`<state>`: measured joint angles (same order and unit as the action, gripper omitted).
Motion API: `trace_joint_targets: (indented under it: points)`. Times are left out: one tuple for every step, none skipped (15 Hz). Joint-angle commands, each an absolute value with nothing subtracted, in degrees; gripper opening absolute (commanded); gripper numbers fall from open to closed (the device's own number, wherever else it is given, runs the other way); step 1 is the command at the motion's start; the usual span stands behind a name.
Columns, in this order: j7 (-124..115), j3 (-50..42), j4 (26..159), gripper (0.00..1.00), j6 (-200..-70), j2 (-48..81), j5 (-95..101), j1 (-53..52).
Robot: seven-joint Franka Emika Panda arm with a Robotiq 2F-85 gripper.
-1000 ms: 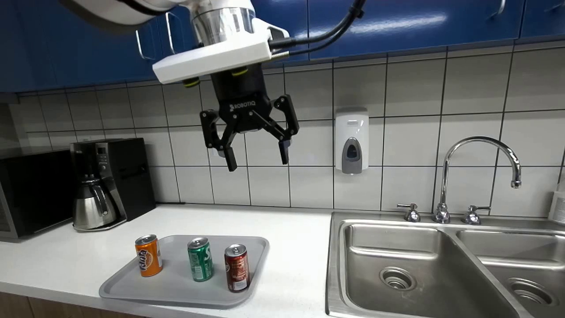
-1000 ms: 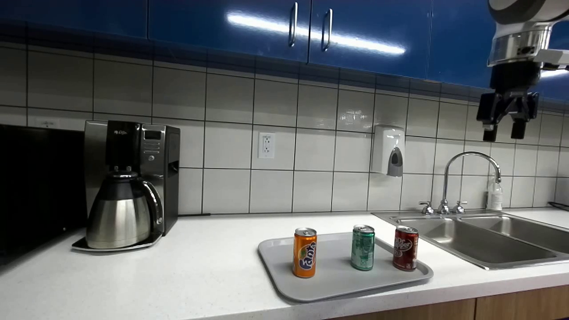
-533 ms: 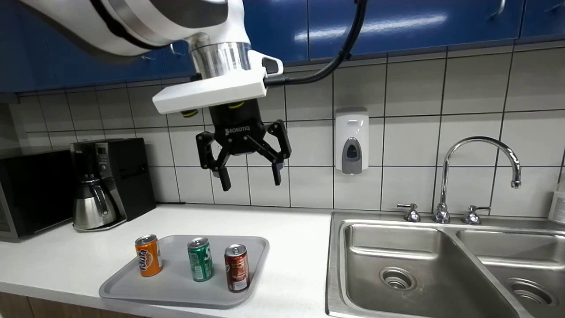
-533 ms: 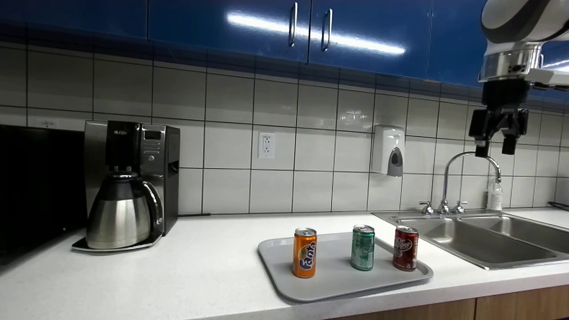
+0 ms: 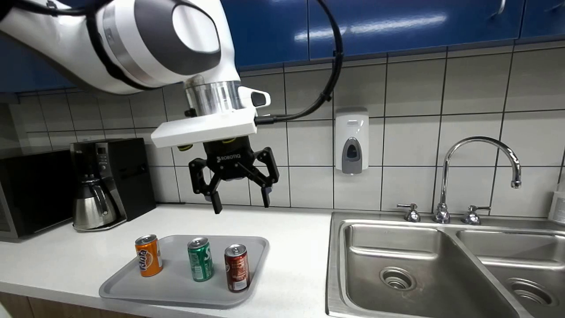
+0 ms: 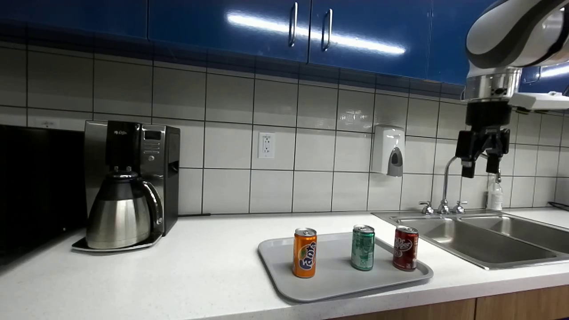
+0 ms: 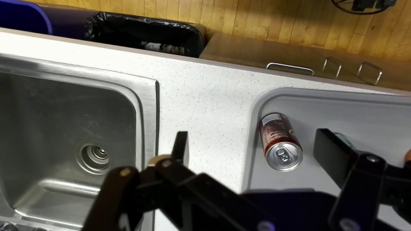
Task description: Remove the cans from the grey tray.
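1. The white counter (image 5: 295, 247) runs across the scene from left to right.
2. Above it reaches the robot arm (image 5: 154, 48), bent so that its end points down.
3. The steel sink (image 5: 419, 282) sits on the right. I count two basins in both exterior views; the wrist view looks down into part of a single basin.
4. A bin (image 7: 128, 27) lined with black plastic stands past the counter's near edge, and I catch it only in the wrist view.
5. The grey tray (image 5: 176, 289) lies left of the sink, close to the near edge. Both exterior views give me the whole of it, the wrist view just its right-hand part.
6. The black gripper (image 5: 241, 206) hangs in the air, clear of tray and counter. Its two fingers (image 5: 216, 204) stand wide apart; it holds nothing and touches nothing.
7. Upright on the tray, apart from one another, stand the orange can (image 5: 148, 256) on the left, the green can (image 5: 201, 260) in the middle and the red can (image 5: 237, 268) on the right. From the wrist I see the red one's silver top, while a finger hides most of the green one and a sliver of orange shows at the edge.
8. I can read the Dr Pepper lettering (image 6: 403, 246) on the red one in an exterior view alone.
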<state>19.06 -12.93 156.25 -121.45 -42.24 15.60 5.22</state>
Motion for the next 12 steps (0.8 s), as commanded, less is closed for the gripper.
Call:
trace_joint_targets:
  points:
    - [16.47, -10.67, 159.04, 1.00, -126.52, -39.98, 15.69, 5.47]
    - [15.70, -10.14, 159.73, 1.00, -128.31, -39.10, 15.80, 5.54]
    - [15.03, -9.65, 160.28, 1.00, -129.81, -38.29, 15.76, 5.56]
    - [14.41, -9.21, 158.84, 1.00, -130.84, -35.94, 15.30, 5.28]
    - [13.57, -8.70, 159.25, 1.00, -132.16, -34.88, 15.18, 5.29]
    - [12.83, -8.21, 159.27, 1.00, -133.09, -33.68, 15.04, 5.27]
    - [12.04, -7.70, 159.27, 1.00, -134.05, -32.52, 15.03, 5.35]
    - [11.26, -7.35, 159.28, 1.00, -134.93, -31.13, 14.93, 5.41]
    - [10.88, -7.11, 159.29, 1.00, -135.42, -29.99, 14.67, 5.29]
    - [10.22, -6.67, 159.26, 1.00, -136.11, -28.75, 14.61, 5.31]
    - [9.70, -6.33, 159.27, 1.00, -136.85, -27.61, 14.59, 5.33]
    - [9.24, -6.10, 159.28, 1.00, -137.62, -26.35, 14.47, 5.26]
